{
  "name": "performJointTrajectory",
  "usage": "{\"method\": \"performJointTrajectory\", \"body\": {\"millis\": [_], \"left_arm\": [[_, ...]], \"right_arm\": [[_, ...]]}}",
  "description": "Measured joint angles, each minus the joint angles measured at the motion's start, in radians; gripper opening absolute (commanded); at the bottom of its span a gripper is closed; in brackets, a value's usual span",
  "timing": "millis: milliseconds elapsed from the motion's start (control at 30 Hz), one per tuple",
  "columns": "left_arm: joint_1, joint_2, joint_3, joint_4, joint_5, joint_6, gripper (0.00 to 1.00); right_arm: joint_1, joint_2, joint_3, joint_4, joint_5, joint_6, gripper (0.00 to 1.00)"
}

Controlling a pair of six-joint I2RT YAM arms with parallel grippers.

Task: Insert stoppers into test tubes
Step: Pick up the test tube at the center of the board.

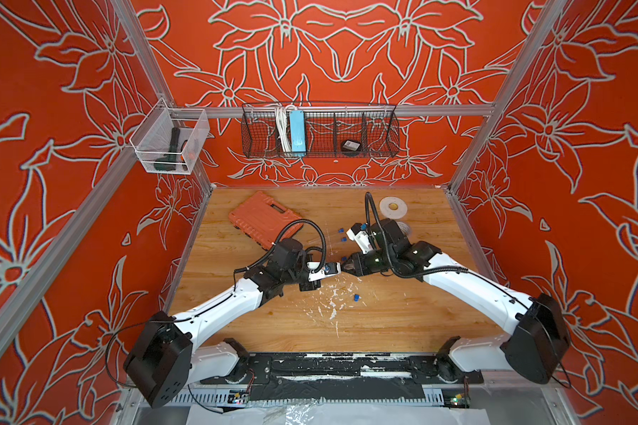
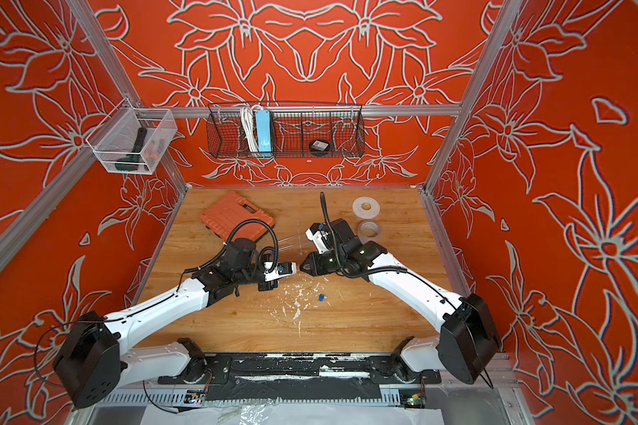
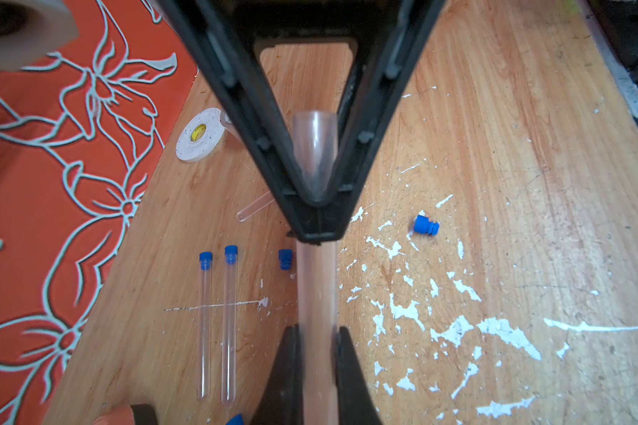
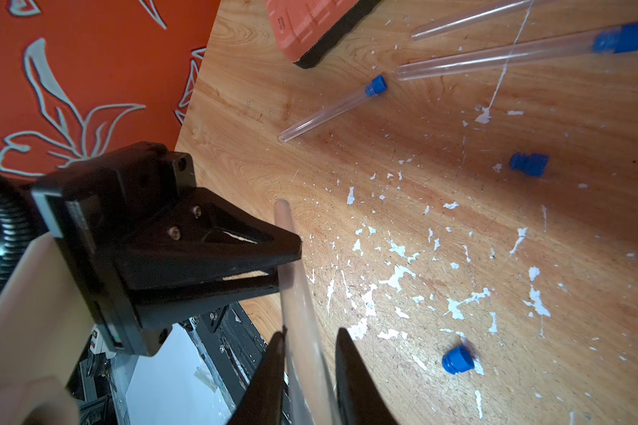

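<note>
Tabletop [image 3: 512, 176]; left pincer [image 4: 291, 259], right pincer [image 3: 315, 230] tight on one tube [image 3: 315, 287]

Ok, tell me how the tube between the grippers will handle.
The test tube looks rigid: it runs straight between the left gripper and right gripper. Smooth and round, it may slip, and would likely roll if set down.

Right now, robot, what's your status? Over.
Left gripper shut on test tube. Right gripper straddling same tube, grip unclear. Loose stopper nearby, nothing blocking.

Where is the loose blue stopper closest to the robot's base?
In both top views the stopper lies on the table among white flecks, just nearer the base than the right gripper.
</note>
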Motion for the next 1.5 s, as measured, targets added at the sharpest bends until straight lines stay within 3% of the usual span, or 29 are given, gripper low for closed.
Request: {"method": "performJointTrajectory", "body": {"millis": [167,467,567,1100,1333,1500], "left_arm": [[0.000,0.000,0.000,-0.001,-0.001,0.000,0.04],[0.000,-0.002,0.000,0.002,-0.010,-0.004,0.25],[0.000,-0.008,-0.001,0.002,-0.014,-0.004,0.27],[0.000,-0.074,-0.035,0.028,0.032,-0.005,0.22],[0.002,-0.077,-0.035,0.041,0.044,-0.014,0.10],[0.002,-0.077,-0.035,0.042,0.045,-0.019,0.02]], "right_arm": [[0.001,0.000,0.003,0.004,-0.013,-0.002,0.13],[0.000,-0.013,0.003,-0.002,-0.038,0.000,0.06],[-0.002,-0.036,0.003,-0.004,-0.052,0.002,0.06],[-0.015,-0.090,0.003,0.008,-0.146,0.044,0.06],[-0.015,-0.090,0.003,0.009,-0.157,0.051,0.06],[-0.016,-0.090,0.003,0.008,-0.160,0.050,0.19]]}}
